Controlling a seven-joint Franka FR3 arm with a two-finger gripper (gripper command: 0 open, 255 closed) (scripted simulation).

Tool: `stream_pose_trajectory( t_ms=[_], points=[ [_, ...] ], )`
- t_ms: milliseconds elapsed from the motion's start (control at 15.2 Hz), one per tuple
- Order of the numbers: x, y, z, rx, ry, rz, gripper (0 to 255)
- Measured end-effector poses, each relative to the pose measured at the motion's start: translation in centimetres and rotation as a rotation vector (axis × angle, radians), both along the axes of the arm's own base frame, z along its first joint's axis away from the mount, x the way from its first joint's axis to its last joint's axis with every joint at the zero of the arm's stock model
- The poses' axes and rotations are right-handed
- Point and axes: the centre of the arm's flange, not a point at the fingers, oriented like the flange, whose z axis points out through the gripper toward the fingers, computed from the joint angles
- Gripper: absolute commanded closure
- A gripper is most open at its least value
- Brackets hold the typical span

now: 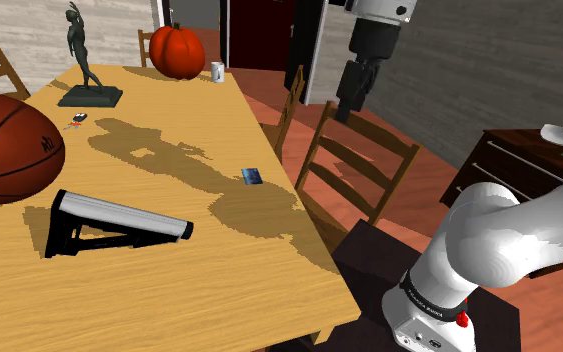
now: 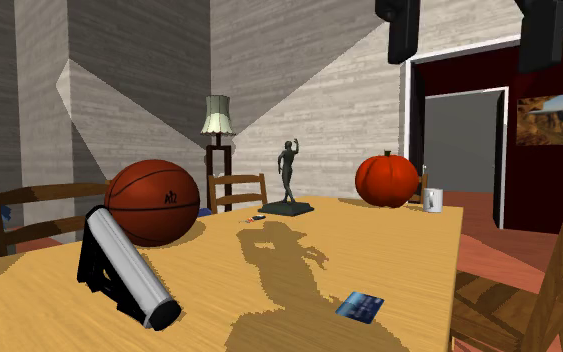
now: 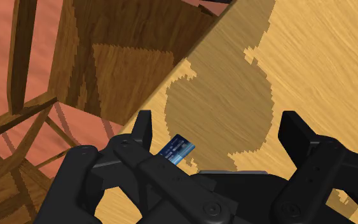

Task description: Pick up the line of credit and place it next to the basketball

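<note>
- The tool hung high above the desk's chair-side edge, its two black fingers spread wide, holding nothing.
- The blue card lay flat on the desk near that edge, at the rim of the arm's shadow. In the wrist view it showed far below the tool, between the fingers and touched by neither.
- The basketball rested at the shoulder view's left, well apart from the card.
- A black-and-silver tube-shaped object lay on the desk just beside the ball – between it and the desk's near end.
- Farther along the desk stood a dark figurine on a flat base, an orange pumpkin and a small white mug.
- Wooden chairs stood along the desk's edge beneath the tool.
</note>
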Motion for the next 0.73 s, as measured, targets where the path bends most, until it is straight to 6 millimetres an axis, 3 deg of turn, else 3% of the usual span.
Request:
stream_pose_trajectory(
  t_ms=[198, 726],
  points=[
    [0.4, 0.5, -1.3, -0.008, -0.022, -0.029, 0],
    [4.0, 3.2, -9.7, -0.055, -0.178, -0.223, 0]
  ],
)
